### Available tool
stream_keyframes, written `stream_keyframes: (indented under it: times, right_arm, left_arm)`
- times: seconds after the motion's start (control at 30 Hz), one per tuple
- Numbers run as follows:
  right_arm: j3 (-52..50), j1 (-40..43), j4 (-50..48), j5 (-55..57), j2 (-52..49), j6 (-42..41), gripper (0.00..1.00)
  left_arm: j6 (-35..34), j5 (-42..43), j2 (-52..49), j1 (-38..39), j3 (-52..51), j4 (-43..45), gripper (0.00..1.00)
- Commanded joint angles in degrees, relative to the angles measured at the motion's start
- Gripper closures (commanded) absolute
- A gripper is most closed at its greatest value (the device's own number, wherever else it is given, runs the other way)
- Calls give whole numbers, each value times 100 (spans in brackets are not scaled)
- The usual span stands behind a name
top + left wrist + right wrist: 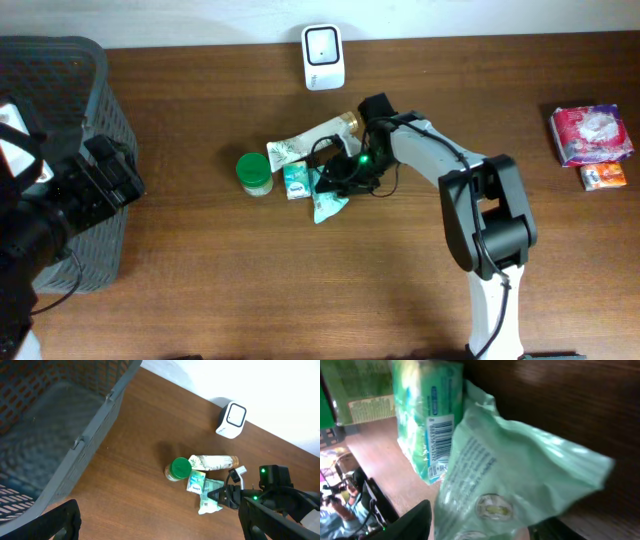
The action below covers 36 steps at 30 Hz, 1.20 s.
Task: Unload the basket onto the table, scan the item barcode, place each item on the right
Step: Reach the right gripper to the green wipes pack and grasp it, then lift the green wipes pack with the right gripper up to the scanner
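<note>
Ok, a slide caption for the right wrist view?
Right gripper open around a pale green pouch, with a barcoded green pack beside it.

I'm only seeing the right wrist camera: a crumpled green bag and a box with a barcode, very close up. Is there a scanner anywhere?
Observer: Yes, a white scanner stands farther back, apart from them.
Operator: Anything else near these two?
Observer: A green-lidded jar and a tube sit right beside your bag and box.
Operator: What's the other arm doing?
Observer: The left fingers hover open beside a grey basket, holding nothing.
</note>
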<state>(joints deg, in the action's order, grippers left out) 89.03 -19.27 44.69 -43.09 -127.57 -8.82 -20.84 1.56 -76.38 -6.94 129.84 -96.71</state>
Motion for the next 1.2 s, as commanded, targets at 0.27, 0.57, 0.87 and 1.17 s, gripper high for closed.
stream_keyframes:
  times: [0.27, 0.57, 0.87, 1.17]
  right_arm:
    - [50, -116, 258, 763, 92, -37, 96]
    - [1558, 245, 179, 752, 732, 149, 96]
    - [1683, 476, -1766, -214, 732, 603, 96]
    - [1683, 516, -1563, -1353, 732, -1167, 96]
  left_arm:
    - [-57, 42, 2, -37, -7, 0, 1]
    - [-57, 42, 0, -37, -7, 0, 1]
    - [-57, 42, 0, -37, -7, 0, 1]
    - [-57, 42, 0, -37, -7, 0, 1]
